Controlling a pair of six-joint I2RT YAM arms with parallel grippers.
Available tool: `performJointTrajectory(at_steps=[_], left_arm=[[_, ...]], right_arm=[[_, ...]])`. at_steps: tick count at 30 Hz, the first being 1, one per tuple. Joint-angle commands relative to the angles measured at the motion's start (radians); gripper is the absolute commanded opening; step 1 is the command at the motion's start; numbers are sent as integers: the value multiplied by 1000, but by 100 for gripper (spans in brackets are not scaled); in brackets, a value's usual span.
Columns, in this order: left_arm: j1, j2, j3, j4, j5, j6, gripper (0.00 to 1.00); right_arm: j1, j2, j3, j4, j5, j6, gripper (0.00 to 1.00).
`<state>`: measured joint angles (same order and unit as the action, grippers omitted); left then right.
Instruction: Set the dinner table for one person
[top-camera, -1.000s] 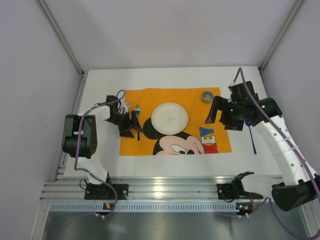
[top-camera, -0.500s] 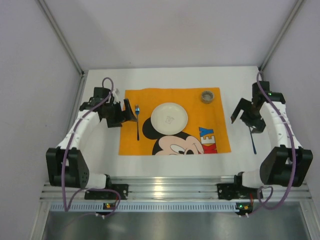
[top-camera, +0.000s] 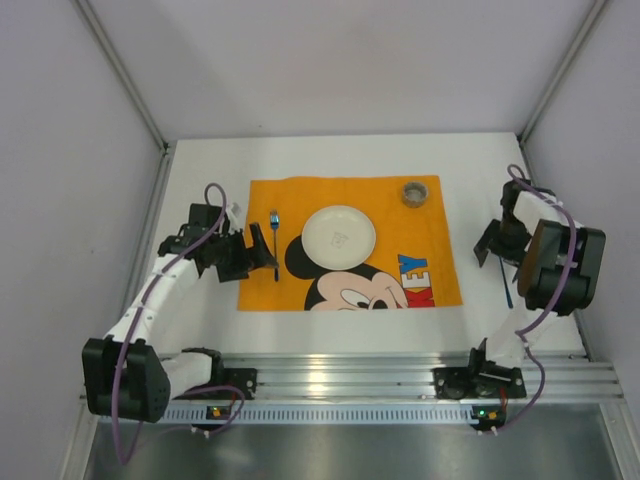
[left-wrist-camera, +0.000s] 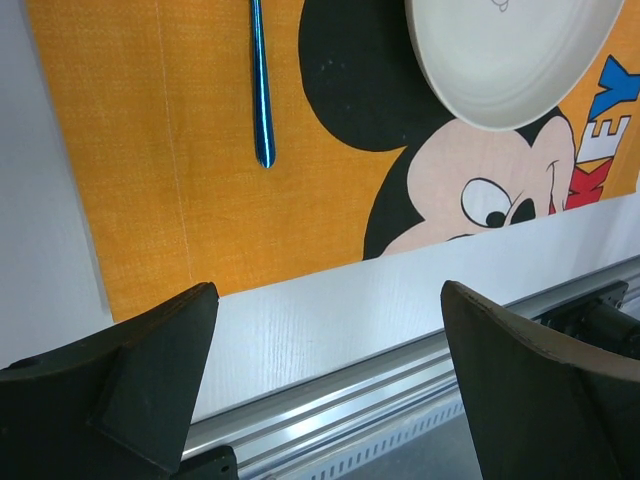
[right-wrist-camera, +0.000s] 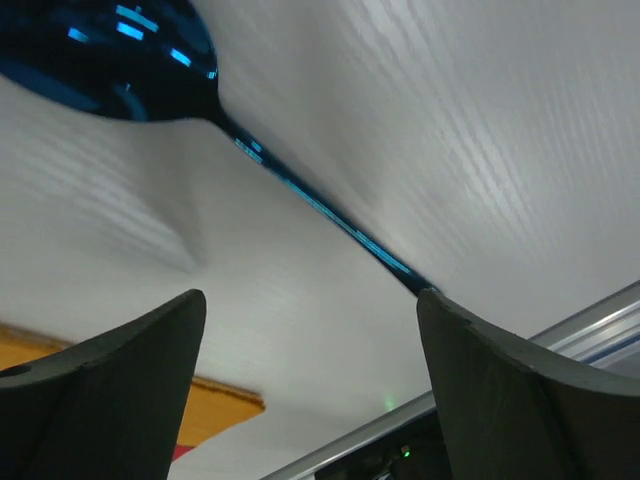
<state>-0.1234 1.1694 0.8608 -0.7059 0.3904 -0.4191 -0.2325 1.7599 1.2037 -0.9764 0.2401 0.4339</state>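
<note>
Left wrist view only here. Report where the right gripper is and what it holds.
Observer: The right gripper hangs open and empty over the white tabletop, to the right of the orange Mickey Mouse cloth.
Operator: Name what lies near it.
Observer: A shiny blue metallic spoon lies flat on the tabletop just ahead of its fingers, not touched by them.
Operator: List anything else off my screen.
Observer: A small round brownish container sits on the cloth's far right corner. It is too small to identify.
</note>
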Motion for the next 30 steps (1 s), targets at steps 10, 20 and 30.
performJointTrajectory(at_steps=[10, 20, 30], left_arm=[[-1, -28, 75, -53, -33, 34, 99], [-2, -31, 156, -162, -70, 54, 98], [-2, -114, 79, -158, -100, 37, 99]], right_arm=[[-56, 242, 120, 142, 74, -95, 53], [-50, 351, 250, 157, 10, -138, 0], [249, 55, 460, -2, -30, -54, 0]])
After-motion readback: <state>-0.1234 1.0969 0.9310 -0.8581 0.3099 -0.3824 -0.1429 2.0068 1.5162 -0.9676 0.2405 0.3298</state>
